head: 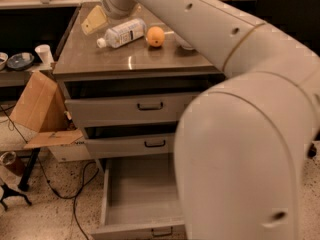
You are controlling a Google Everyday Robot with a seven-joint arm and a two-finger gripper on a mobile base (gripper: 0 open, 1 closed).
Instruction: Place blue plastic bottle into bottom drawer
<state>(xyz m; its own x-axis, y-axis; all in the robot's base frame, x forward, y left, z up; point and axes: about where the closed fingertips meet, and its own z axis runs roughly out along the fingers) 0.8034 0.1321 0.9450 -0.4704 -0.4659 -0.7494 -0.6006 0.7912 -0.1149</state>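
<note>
The blue plastic bottle (122, 33) lies on its side on the grey cabinet top (135, 61), white cap pointing left, next to an orange (155, 36). My gripper (95, 20), with yellowish fingers, hangs just above and to the left of the bottle's cap end, near the cabinet's back left corner, and holds nothing. The bottom drawer (137, 196) is pulled open and its grey inside is bare. My arm (235, 114) hides the drawer's right part.
The two upper drawers (130, 109) stand slightly ajar. A white bowl (181, 44) is mostly hidden behind my arm. A cardboard box (40, 109) leans at the cabinet's left, with cables on the floor (75, 184). A cup (44, 54) and dishes (20, 60) sit on a low shelf at left.
</note>
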